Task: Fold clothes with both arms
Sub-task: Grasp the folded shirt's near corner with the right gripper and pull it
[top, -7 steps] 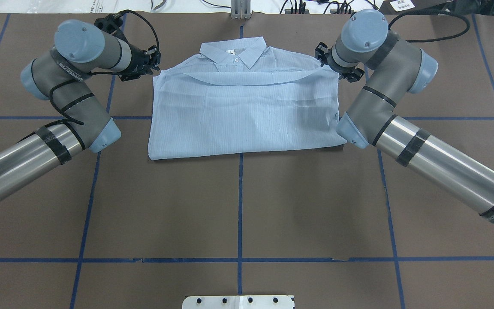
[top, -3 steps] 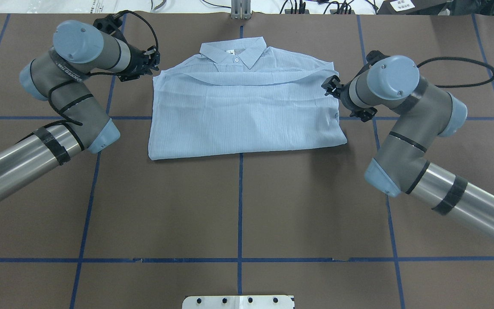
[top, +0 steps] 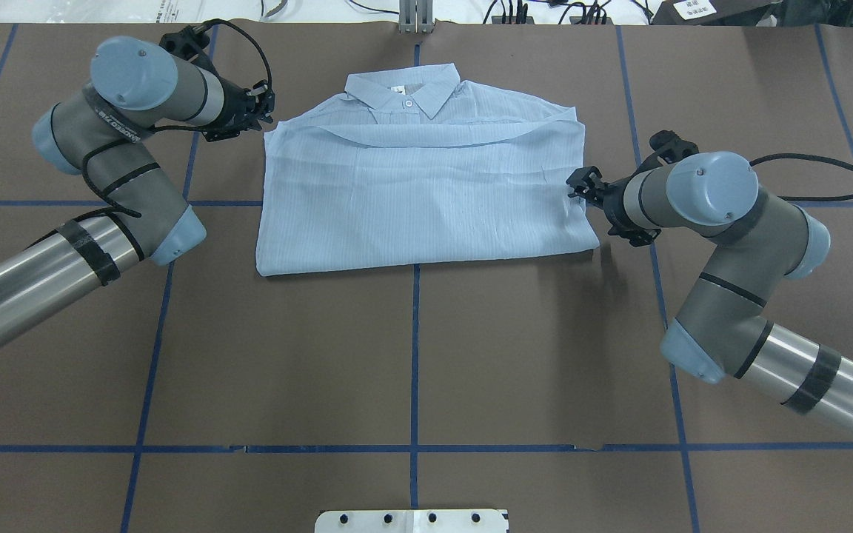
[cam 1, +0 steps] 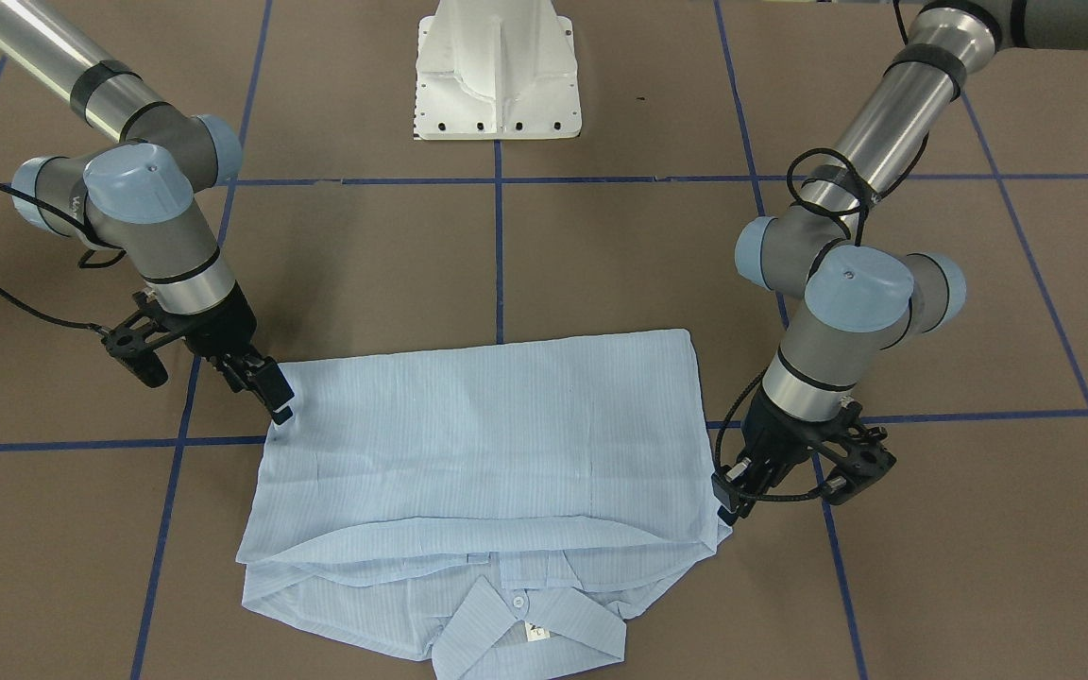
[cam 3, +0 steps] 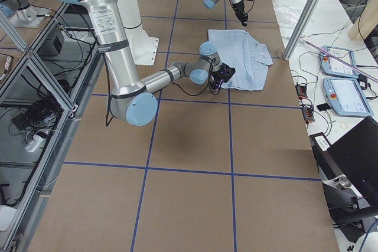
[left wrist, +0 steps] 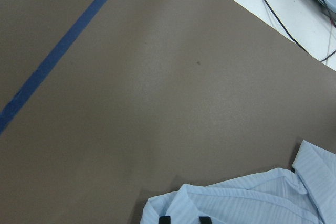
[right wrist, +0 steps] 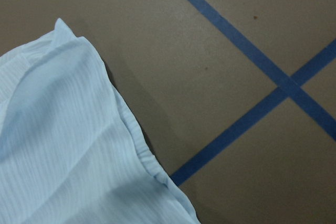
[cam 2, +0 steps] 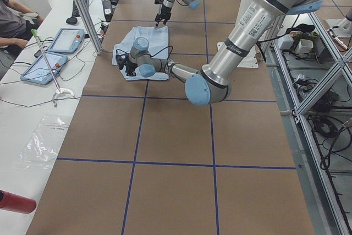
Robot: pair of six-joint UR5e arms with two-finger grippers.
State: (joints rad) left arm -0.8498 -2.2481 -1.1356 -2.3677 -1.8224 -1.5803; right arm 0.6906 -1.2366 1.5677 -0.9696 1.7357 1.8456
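Shirt [top: 419,185] lay folded flat on table [top: 412,355], collar away from robot. L wrist cam showed left gripper [left wrist: 184,219]: tips narrowly apart at shirt corner. Right gripper [cam 1: 278,406] touched shirt edge; its opening couldn't be told.

Cannot read any wording in full. On the left arm [top: 123,185], white lettering [top: 112,122] along the grey wrist link, too blurred to spell out. Likewise on the near links in both side views, left arm and right arm [cam 3: 112,45]. On the neck tag [cam 1: 535,632] in the collar [cam 1: 582,635], tiny dark marks, illegible. Beyond the far edge of the worktop [top: 545,355], a white label [top: 694,9] with black print, unreadable.
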